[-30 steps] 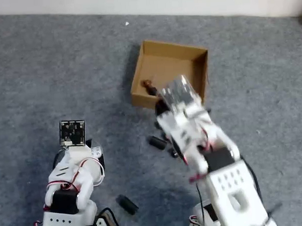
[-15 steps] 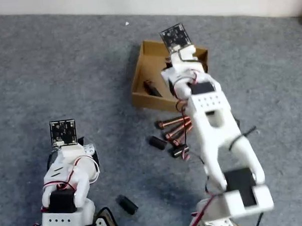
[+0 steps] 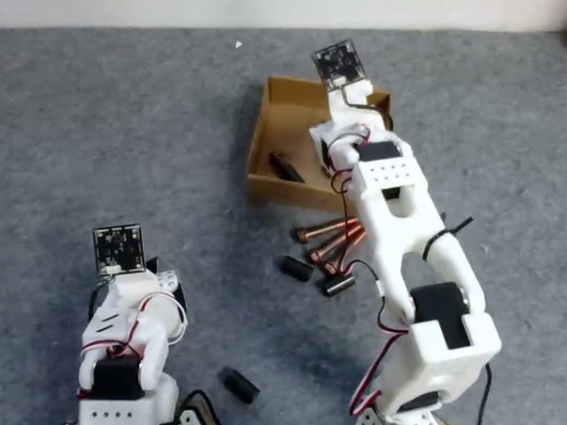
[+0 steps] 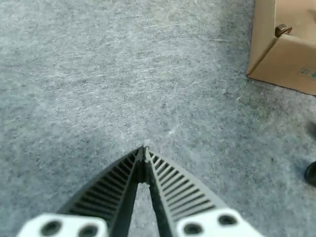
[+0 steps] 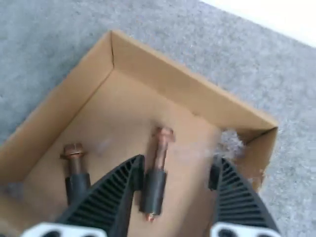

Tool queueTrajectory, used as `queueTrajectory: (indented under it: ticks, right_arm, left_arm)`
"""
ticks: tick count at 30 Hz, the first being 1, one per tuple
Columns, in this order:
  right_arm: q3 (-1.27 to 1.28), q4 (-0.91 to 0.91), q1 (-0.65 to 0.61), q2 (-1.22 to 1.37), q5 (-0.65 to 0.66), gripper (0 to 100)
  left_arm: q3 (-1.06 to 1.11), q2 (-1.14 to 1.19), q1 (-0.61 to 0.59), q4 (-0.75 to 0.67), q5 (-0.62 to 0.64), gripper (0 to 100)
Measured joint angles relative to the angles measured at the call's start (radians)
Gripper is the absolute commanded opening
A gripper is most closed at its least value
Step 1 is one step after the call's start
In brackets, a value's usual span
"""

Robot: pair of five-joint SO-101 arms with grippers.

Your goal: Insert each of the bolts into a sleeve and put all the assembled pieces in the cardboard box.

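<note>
L arm (image 3: 129, 342) sits folded at the near-L part of the carpet (image 3: 92, 136). L claw (image 4: 144, 152) is clenched on nothing, tips meeting just above the pile. A broad run of carpet lies btw those tips and the box (image 4: 286, 59). The box's near corner & outer wall are well apart from the claw. A bolt head (image 4: 282, 29) shows just inside that rim.

Just R of the L arm's base lies a lone sleeve (image 3: 239, 384), apart from the rest. Further R, mid-carpet, a 2nd sleeve (image 3: 295, 267) and a 3rd sleeve (image 3: 338, 285) lie near the loose bolts (image 3: 330, 233). These form a small copper cluster just beside the box's near wall, partly under the R arm (image 3: 397, 226).

The box stands past the bolts, top open, walls upright. R arm stretches from the near-R edge across the bolts, wrist over the box's R half. R claw (image 5: 177, 165) is released, fingers spread wide, above the box floor.

Two assembled pieces lie flat on that floor. Mid piece (image 5: 157, 173) lies btw the fingers, close by one, not pinched; contact w/ that finger can't be told. Side piece (image 5: 74, 173) lies nearer a wall, outside the fingers, roughly parallel w/ the first. The far wall & a corner stand beyond the claw tips, cardboard floor btw.
</note>
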Motion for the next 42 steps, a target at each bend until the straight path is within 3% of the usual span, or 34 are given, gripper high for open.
queueTrajectory:
  ticks: [17,25,33,42]
  right_arm:
    - [-0.015,0.717,0.002,-0.358,-0.002,20.6]
    - [-0.015,1.030,-0.009,-0.368,0.210,20.6]
    - [0.153,1.059,-0.126,-0.374,0.443,20.6]
    - [0.443,0.804,-0.190,-0.374,0.649,20.6]
  left_arm:
    - [0.000,0.000,0.000,-0.003,0.000,0]
    - [0.000,0.000,0.000,-0.003,0.000,0]
    - [0.000,0.000,0.000,-0.003,0.000,0]
    - [0.000,0.000,0.000,-0.003,0.000,0]
